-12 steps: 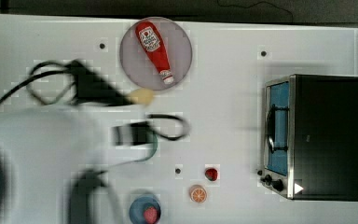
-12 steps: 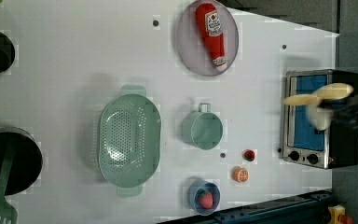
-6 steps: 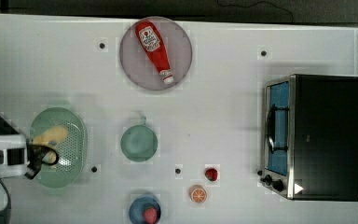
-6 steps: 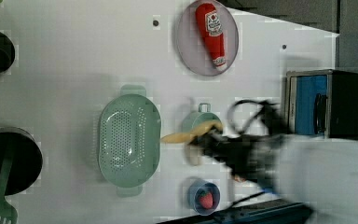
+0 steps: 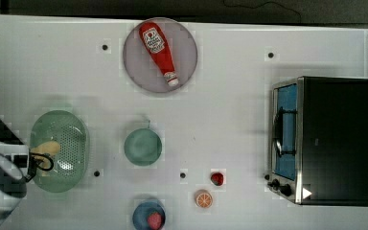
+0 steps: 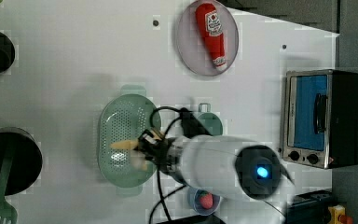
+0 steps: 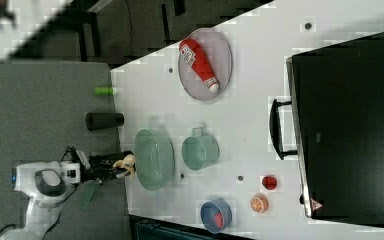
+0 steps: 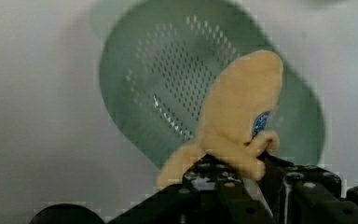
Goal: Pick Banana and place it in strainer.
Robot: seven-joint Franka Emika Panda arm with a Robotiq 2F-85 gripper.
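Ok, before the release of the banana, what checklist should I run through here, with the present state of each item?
1. Banana held in the gripper: ok, pinched at its stem end.
2. Banana over the strainer: ok in the top view, left view and wrist view.
3. Strainer bottom free of other things: ok where visible.
4. Banana low enough to drop without bouncing out: cannot tell.
5. Teal bowl clear of the gripper: ok, it stands apart from the strainer.
6. Cable loop clear of the strainer rim: cannot tell.
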